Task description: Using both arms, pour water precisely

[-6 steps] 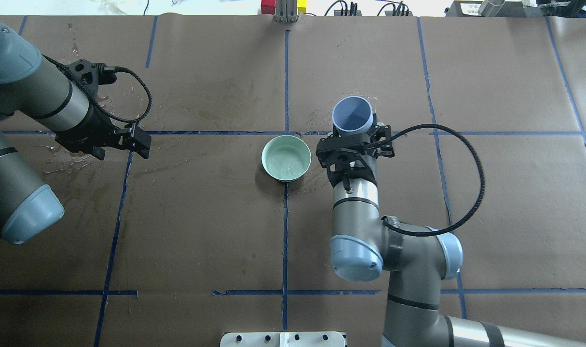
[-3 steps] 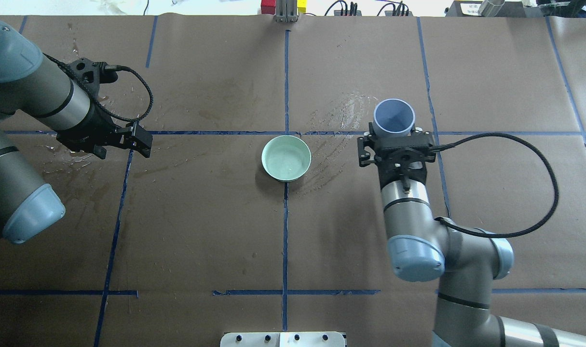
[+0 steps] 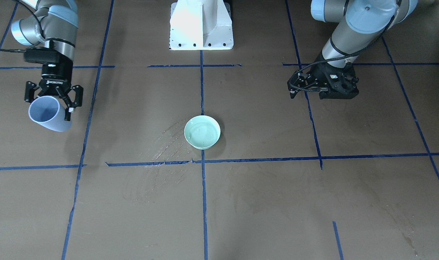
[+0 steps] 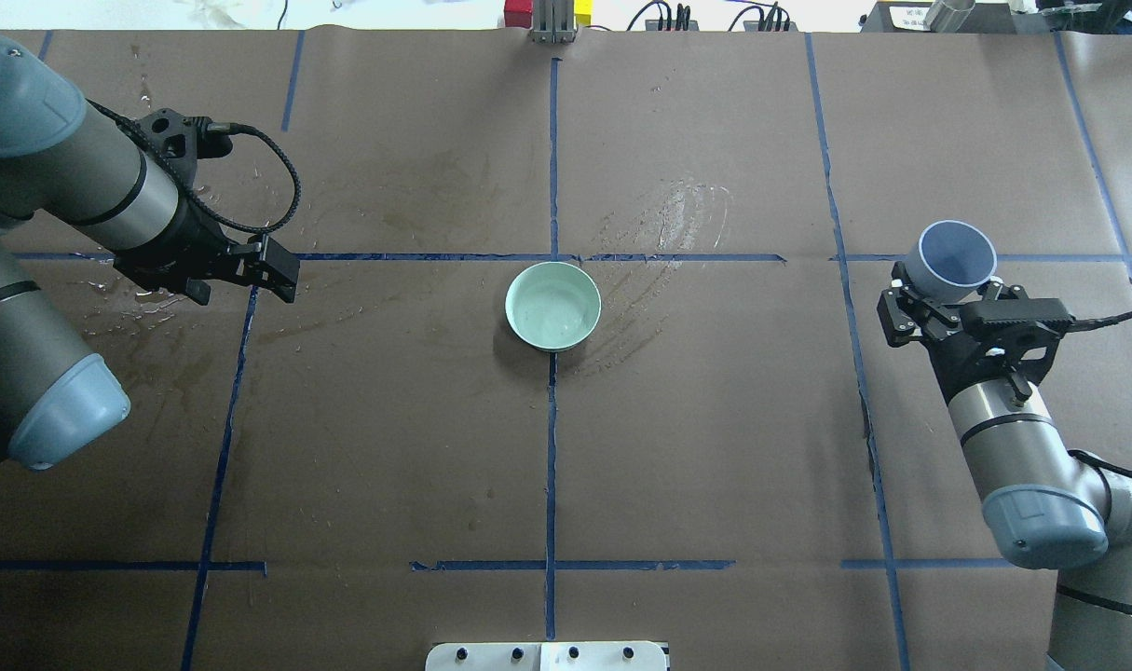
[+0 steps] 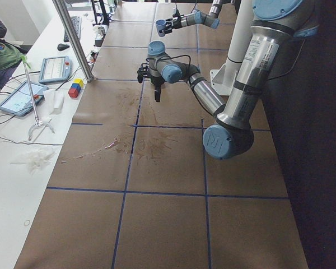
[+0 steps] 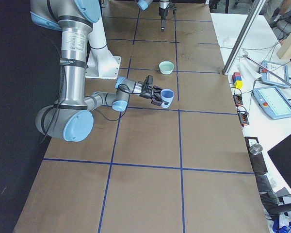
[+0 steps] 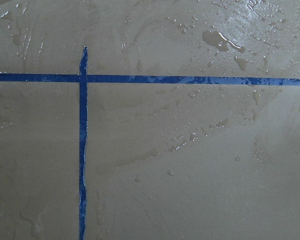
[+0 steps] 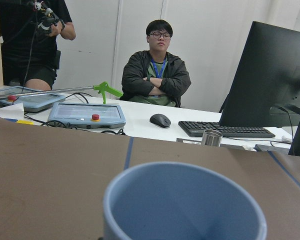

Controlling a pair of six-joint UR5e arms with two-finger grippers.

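A mint-green bowl [image 4: 552, 305] with a little water stands at the table's centre; it also shows in the front view [image 3: 202, 132]. My right gripper [image 4: 947, 296] is shut on a pale blue cup [image 4: 957, 253], held upright and low over the table, far to the right of the bowl. The cup fills the bottom of the right wrist view [image 8: 185, 205] and shows in the front view [image 3: 47, 115]. My left gripper [image 4: 249, 272] points down over a tape crossing at the left, holds nothing, and its fingers look open in the left side view [image 5: 157, 92].
Wet streaks [image 4: 668, 219] lie behind and to the right of the bowl. Water drops [image 7: 220, 40] spot the paper under my left gripper. The white pedestal base [image 3: 201, 25] stands at the robot's side. A person, tablets and a keyboard [image 8: 225, 131] are beyond the far edge.
My right arm has carried the blue cup from beside the bowl far to the right. The left arm has barely moved.
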